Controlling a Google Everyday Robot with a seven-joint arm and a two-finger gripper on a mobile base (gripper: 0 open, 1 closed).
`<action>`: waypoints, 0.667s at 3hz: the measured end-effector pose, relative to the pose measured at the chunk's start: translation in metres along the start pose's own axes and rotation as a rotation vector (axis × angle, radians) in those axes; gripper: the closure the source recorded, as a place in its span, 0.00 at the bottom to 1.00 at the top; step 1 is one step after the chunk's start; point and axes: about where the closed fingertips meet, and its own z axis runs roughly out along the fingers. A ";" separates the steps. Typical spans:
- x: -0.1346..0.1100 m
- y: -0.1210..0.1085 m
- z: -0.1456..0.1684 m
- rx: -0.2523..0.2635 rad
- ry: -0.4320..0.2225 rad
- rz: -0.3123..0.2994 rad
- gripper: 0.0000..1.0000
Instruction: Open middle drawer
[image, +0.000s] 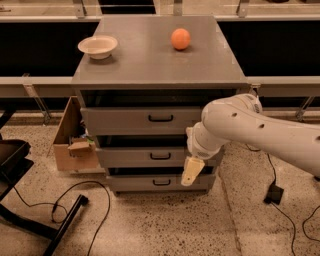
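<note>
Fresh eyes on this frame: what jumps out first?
The big white arm reaching in from the right, its hand hanging low before the grey cabinet, below and right of the handle of the middle drawer. Then the orange and white bowl on the cabinet top.

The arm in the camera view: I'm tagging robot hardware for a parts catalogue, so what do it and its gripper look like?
The arm is a thick, smooth white shell with rounded joints and a few small dark dots. No cables or markings show on it. The gripper, near the right end of the middle drawer, is pale cream and tapered.
</note>
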 end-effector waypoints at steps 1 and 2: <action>0.014 -0.003 0.018 0.004 0.058 0.015 0.00; 0.056 -0.020 0.044 -0.012 0.128 0.009 0.00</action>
